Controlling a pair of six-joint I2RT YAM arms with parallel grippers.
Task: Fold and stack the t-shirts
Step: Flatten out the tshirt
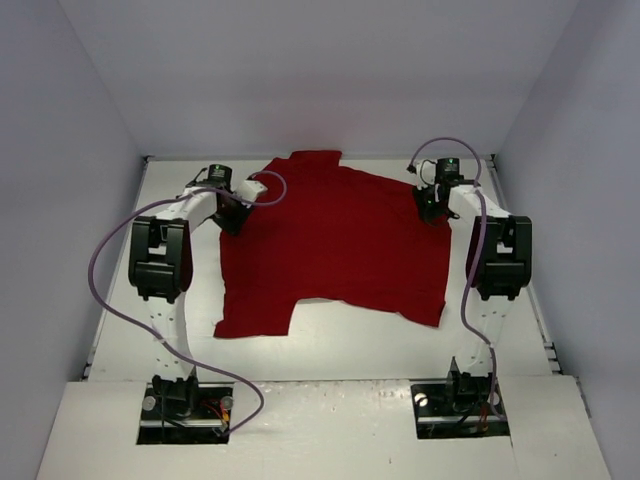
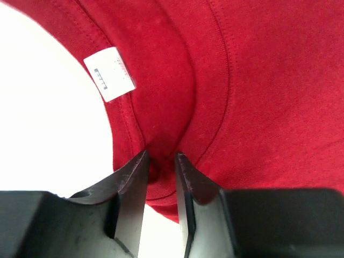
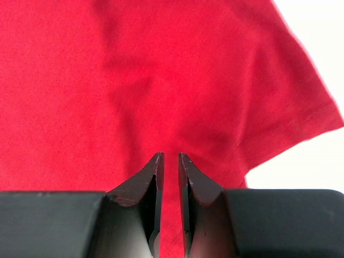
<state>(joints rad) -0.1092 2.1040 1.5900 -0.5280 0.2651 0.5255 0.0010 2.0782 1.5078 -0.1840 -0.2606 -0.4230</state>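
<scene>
A dark red t-shirt [image 1: 335, 245] lies spread on the white table [image 1: 330, 345], wrinkled, with a sleeve pointing to the back. My left gripper [image 1: 240, 212] is at its left edge. In the left wrist view the left gripper [image 2: 162, 157] is closing on a puckered fold of the t-shirt [image 2: 269, 80] at the collar, close to a white label [image 2: 110, 73]. My right gripper [image 1: 432, 205] is at the shirt's far right corner. In the right wrist view the right gripper [image 3: 171, 155] pinches the t-shirt [image 3: 134, 80] near its bottom hem, a thin strip of cloth between the fingers.
Pale walls [image 1: 60, 200] close in the table on the left, right and back. Purple cables [image 1: 110, 260] loop beside each arm. Bare table shows in front of the shirt and along both sides.
</scene>
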